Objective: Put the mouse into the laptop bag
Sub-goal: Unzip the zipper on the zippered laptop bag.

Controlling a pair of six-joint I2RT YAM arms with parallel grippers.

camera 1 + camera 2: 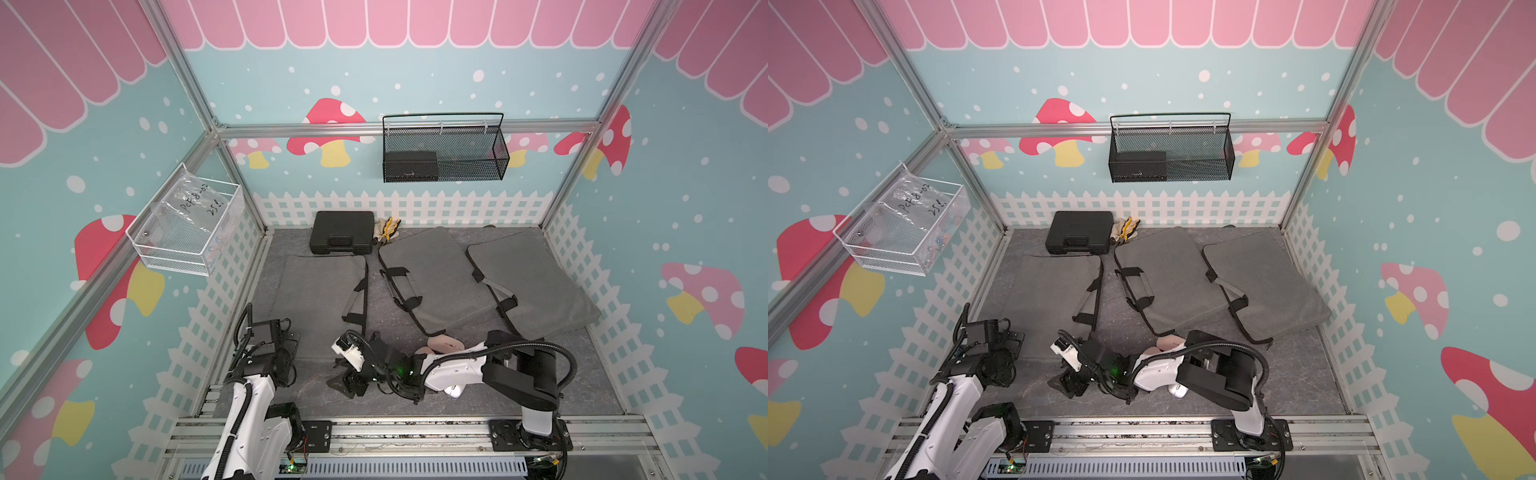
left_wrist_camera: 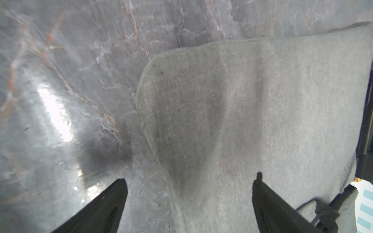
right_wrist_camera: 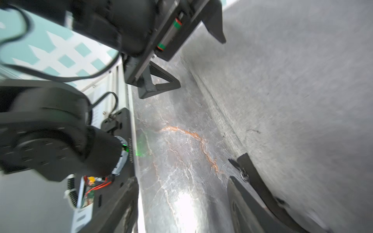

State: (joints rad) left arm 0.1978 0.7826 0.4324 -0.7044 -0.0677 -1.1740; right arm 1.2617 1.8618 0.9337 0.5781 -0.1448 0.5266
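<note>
Now your left claw and right claw both stand spread, empty; the rounded pink mouse lies on the marbled table, just beside the near edge of the middle felt bag.

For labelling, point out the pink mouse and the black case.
pink mouse (image 1: pixel 449 343), in a top view, on its exposed shell.
black case (image 1: pixel 343 231), in a top view, on its lid centre.

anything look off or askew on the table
The middle grey felt laptop bag and the right grey felt laptop bag lie skewed and overlapping, while the left grey felt laptop bag lies straight. Nothing looks spilled or damaged.
</note>
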